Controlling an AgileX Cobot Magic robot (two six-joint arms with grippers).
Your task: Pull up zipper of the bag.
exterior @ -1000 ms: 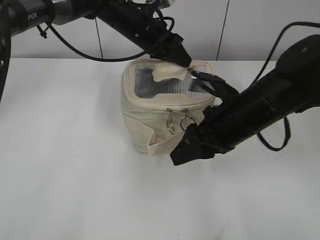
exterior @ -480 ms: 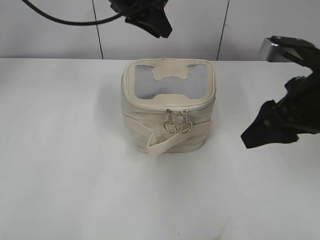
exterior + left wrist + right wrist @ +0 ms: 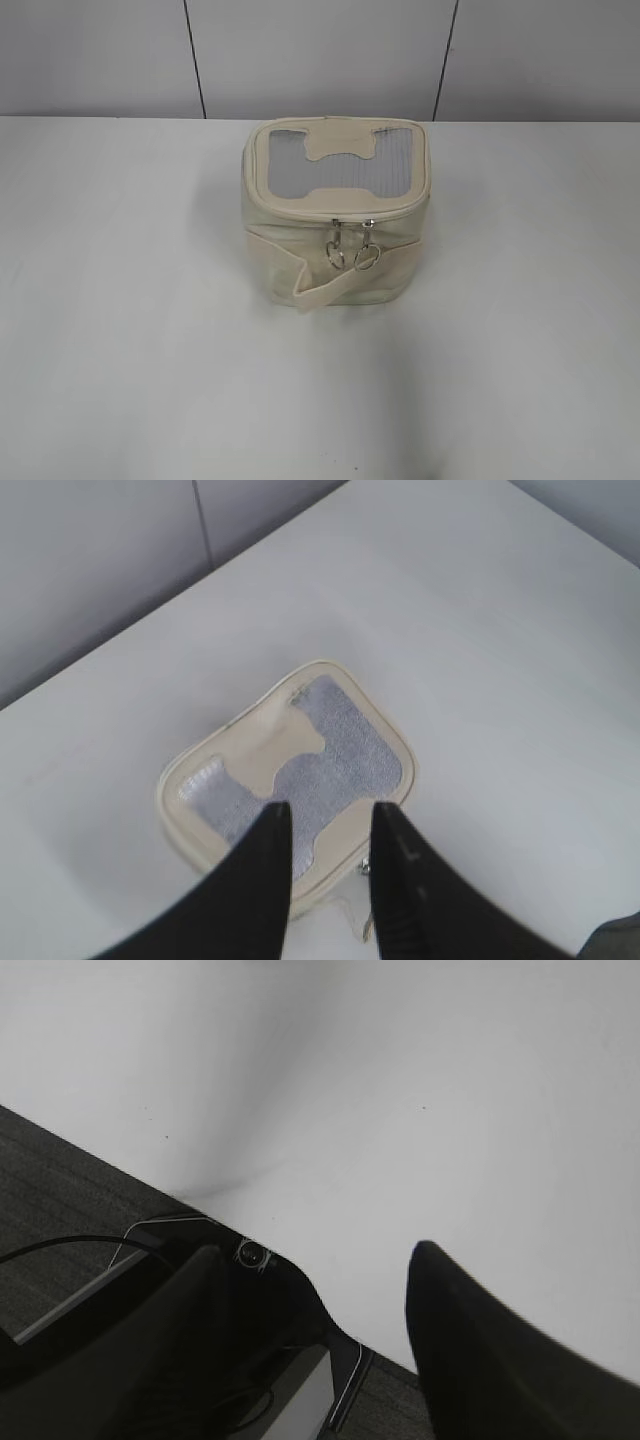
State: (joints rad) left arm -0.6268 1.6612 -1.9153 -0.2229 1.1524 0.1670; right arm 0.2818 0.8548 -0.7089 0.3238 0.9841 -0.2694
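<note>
The cream-beige bag [image 3: 335, 235] stands upright in the middle of the white table [image 3: 120, 330], its grey mesh window [image 3: 340, 165] facing up. The zipper [image 3: 340, 217] runs round the top panel's rim. Its two silver pulls [image 3: 350, 255] hang side by side on the front face above the cream strap [image 3: 325, 285]. Neither arm shows in the exterior view. My left gripper [image 3: 330, 810] is open and empty, high above the bag [image 3: 290, 740]. My right gripper [image 3: 315, 1250] is open and empty over the table's edge, and the bag is out of its view.
The table surface [image 3: 420, 1100] ends at an edge with dark floor [image 3: 60, 1180] beyond in the right wrist view. A black base with cables [image 3: 250, 1290] sits below that edge. A grey panelled wall [image 3: 320, 55] stands behind the table.
Both arms have pulled back from the bag and left the exterior view. The top tab that the left gripper held lies flat again. The bag stands free.
</note>
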